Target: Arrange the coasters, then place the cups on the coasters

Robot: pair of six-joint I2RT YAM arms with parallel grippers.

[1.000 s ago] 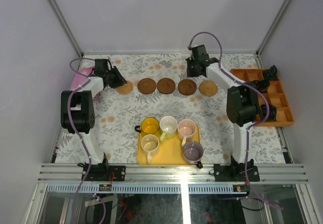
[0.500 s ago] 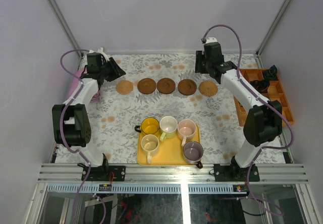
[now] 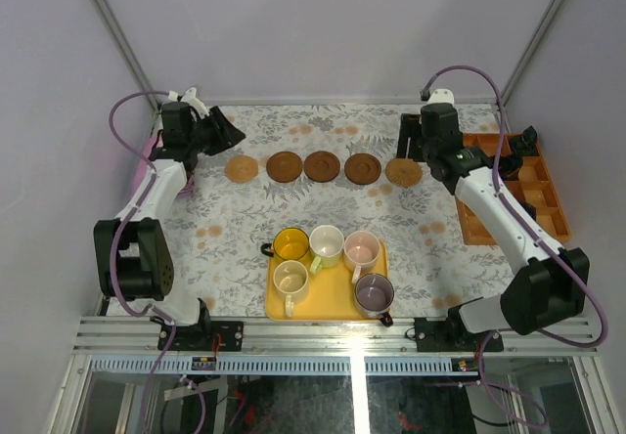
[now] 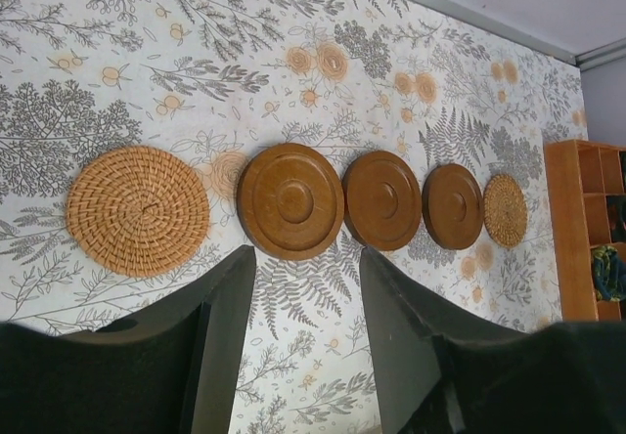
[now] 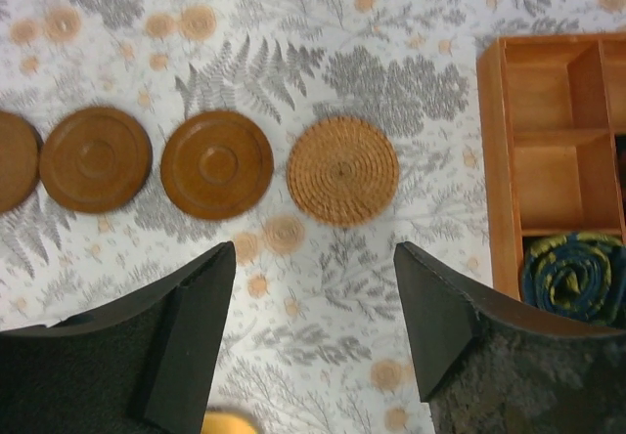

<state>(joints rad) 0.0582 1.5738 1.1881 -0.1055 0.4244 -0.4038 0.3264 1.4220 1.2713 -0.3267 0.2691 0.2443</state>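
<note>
Left pincer (image 3: 217, 129): a second ago it sat low at the light tan woven round coaster (image 3: 242, 168) ending the row on the left. It is now lifted clear and drawn back toward the far left corner of the counter (image 3: 235, 238), jaws wider apart.

Right pincer (image 3: 413, 141): it has moved right from above the row to beside the other light tan woven coaster (image 3: 403, 171), jaws gone from closed to well apart.

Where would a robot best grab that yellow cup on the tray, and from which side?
Probably its far rim, pinched from above, one finger inside and one outside. The yellow cup stands upright and open on the tray. One cream cup crowds its right, another its near side; its handle points left; the far side is free.
</note>
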